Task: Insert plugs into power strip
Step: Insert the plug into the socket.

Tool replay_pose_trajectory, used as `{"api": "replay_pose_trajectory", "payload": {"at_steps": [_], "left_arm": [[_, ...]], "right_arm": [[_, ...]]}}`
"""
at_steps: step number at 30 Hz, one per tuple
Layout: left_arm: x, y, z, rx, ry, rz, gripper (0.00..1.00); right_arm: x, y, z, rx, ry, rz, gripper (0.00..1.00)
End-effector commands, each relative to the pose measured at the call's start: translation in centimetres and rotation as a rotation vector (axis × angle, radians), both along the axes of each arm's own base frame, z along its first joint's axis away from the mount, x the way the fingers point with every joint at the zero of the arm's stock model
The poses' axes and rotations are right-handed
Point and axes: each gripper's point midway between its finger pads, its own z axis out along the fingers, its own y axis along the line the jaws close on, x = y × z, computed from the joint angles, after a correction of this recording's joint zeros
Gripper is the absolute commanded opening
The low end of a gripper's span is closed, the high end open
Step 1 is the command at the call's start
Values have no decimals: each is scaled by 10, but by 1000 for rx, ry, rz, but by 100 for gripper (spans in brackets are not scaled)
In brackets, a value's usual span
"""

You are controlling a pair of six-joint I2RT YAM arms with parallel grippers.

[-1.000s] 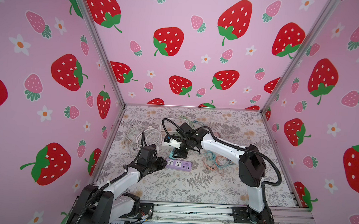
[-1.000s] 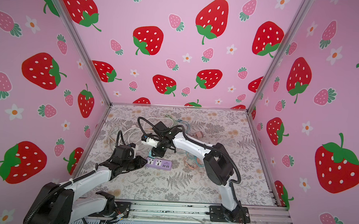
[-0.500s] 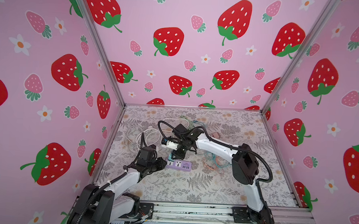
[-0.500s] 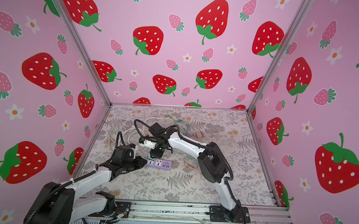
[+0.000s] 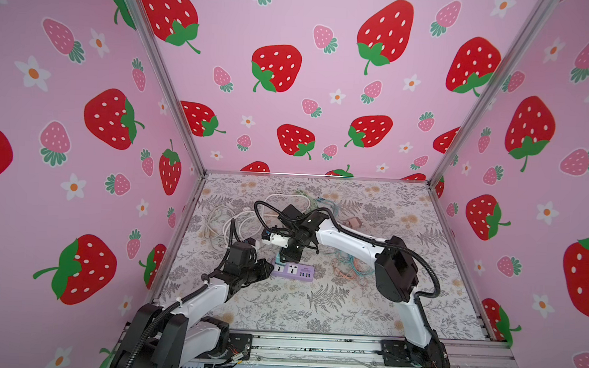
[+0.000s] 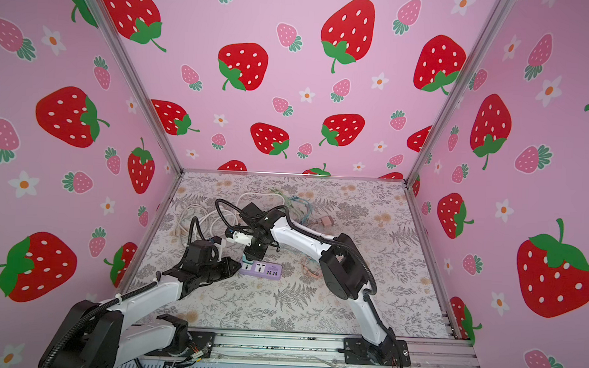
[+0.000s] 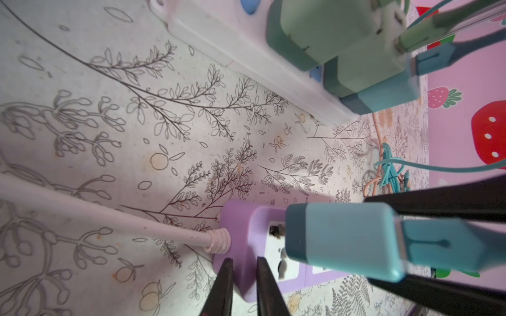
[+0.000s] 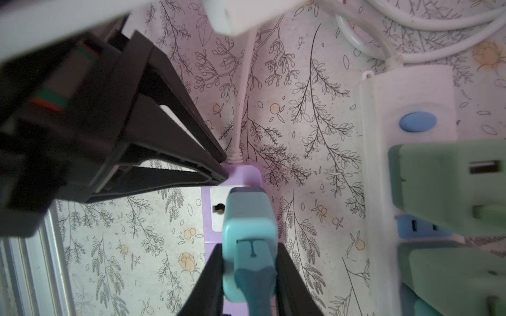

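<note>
A purple power strip [image 5: 293, 271] [image 6: 261, 269] lies on the floral mat. My left gripper [image 7: 244, 276] [image 5: 268, 268] is shut on its corded end [image 8: 243, 172]. My right gripper [image 8: 249, 273] [image 5: 287, 253] is shut on a teal-blue plug [image 8: 247, 219] [image 7: 342, 240]. It holds the plug right at the strip's first socket [image 7: 275, 246], with the prongs hidden. A peach-pink plug [image 5: 353, 222] [image 6: 326, 222] lies farther back on the mat.
A white power strip [image 8: 377, 136] [image 7: 246, 54] beside the purple one carries mint green plugs [image 8: 449, 186] and a teal-blue one [image 7: 383, 93]. Coiled white cords [image 5: 222, 219] lie at the back left. Tangled pastel cables [image 5: 351, 267] lie right of the purple strip.
My right arm has moved slightly down, keeping the teal-blue plug over the purple strip's near end. The left gripper has stayed at that end.
</note>
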Motion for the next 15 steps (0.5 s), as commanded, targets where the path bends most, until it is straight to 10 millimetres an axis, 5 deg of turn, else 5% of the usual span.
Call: {"api": "replay_pose_trajectory", "payload": {"at_steps": [1,15], "left_arm": [[-7,2,-7,-3,28,3,18],[-9,5,-2,-8,3,23,17]], "right_arm": [[-6,-4,-8,-55,3,28,0],[-3,-4,-21,-145,-56,21,0]]}}
